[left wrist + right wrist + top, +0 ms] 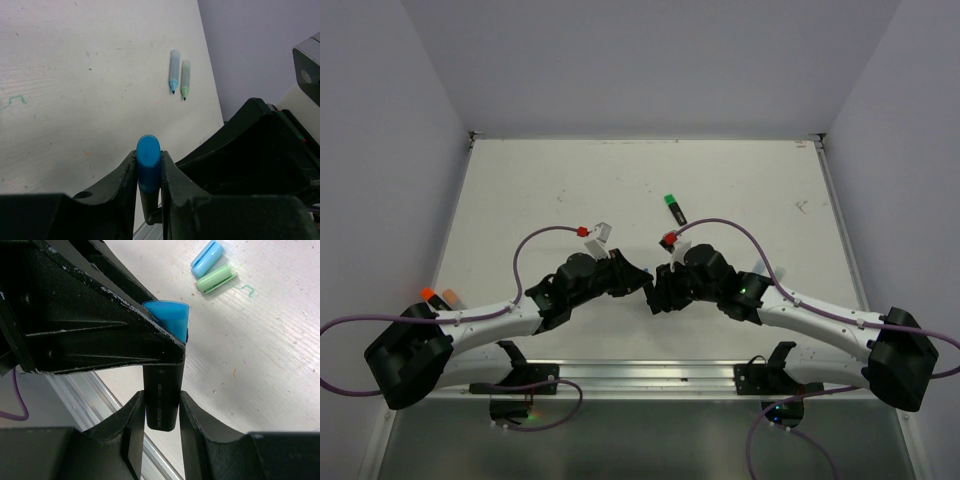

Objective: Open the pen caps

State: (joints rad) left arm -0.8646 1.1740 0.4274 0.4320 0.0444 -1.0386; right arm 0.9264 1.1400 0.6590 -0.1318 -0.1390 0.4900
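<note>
Only wrist views show: left fingers [120,186] clamp blue cap [148,159], right fingers [134,432] seemingly the black body [161,400].

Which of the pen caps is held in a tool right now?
The darker blue cap, pinched in the left tool; the right tool grips its black barrel. The light blue cap and the mint cap lie loose on the table.

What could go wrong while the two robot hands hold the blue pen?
The right gripper pinches the black body near its end, so it might slip out when pulling. The left gripper holds only the blue cap; if it pops off suddenly, the bare tip could scribble on the table, which already has a green mark.
</note>
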